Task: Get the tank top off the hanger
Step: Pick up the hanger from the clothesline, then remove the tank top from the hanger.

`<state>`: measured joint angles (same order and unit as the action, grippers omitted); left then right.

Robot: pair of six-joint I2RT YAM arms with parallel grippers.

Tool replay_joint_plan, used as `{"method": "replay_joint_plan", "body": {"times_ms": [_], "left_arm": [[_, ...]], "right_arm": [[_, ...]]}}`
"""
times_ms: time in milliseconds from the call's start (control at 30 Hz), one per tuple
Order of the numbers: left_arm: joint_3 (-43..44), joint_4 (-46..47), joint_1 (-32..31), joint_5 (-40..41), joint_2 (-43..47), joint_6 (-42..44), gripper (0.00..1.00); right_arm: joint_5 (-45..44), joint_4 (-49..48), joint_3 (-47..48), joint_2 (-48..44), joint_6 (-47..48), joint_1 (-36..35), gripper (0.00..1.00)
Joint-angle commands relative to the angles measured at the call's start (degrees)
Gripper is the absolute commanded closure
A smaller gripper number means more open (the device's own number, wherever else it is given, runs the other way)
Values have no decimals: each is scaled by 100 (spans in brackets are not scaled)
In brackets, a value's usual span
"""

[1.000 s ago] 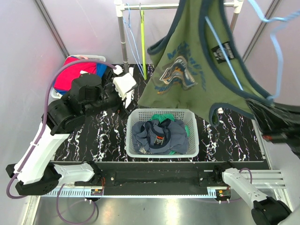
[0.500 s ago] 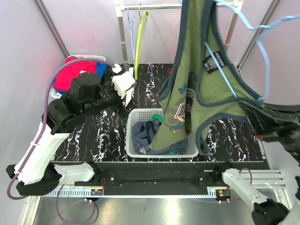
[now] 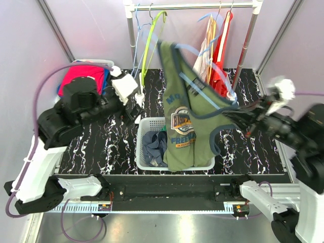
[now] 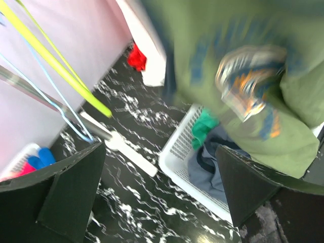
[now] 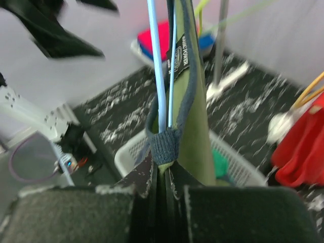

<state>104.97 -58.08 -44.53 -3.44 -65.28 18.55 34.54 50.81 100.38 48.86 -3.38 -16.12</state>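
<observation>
Where the black marble-patterned table (image 3: 101,147) reaches its far edge, a silver metal clothes rack (image 3: 192,6) carries red garments (image 3: 223,50) and a yellow-green plastic hanger (image 3: 149,45). Over the near-middle, the olive-green tank top with navy trim (image 3: 182,126) hangs above a white plastic laundry basket (image 3: 147,162) full of clothes. A light-blue wire hanger (image 3: 202,88) is threaded through the top. The right end effector (image 5: 161,172) is clamped on its strap, and the left end effector (image 4: 157,177) gapes wide, empty, left of the basket.

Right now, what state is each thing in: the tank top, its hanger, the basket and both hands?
left hand: open, empty.
right hand: shut on the tank top strap.
tank top: on its hanger, dangling over the basket.
hanger: inside the tank top.
basket: holds clothes.
</observation>
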Motion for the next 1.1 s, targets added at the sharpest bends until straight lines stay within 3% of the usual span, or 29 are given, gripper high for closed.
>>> {"method": "replay_joint_plan", "body": {"times_ms": [0,233,367,633,933,967,1067], "left_arm": [[524,-184,32,-480,147,386,1],[1480,-897,15,-1746,-274,1177,5],[1641,-767,6,-2362,-871,1625,5],[1728,262,15,-2398,-1549,1328,3],[1905,34,76,-3303,-1576,1266,1],[1887,17,129,-3477,-1567,1266,3],[1852,-150,147,-3838,-1523,1371,34]], "right_arm": [[598,588,-676,273,303,-14,100],[351,676,-1073,238,803,-32,100],[518,746,-1064,300,926,-119,100],[843,879,-1441,-43,1164,-418,100],[852,764,-1802,-412,1217,-700,100],[835,729,-1820,-412,1173,-700,100],[668,624,-1820,-386,1120,-700,100]]}}
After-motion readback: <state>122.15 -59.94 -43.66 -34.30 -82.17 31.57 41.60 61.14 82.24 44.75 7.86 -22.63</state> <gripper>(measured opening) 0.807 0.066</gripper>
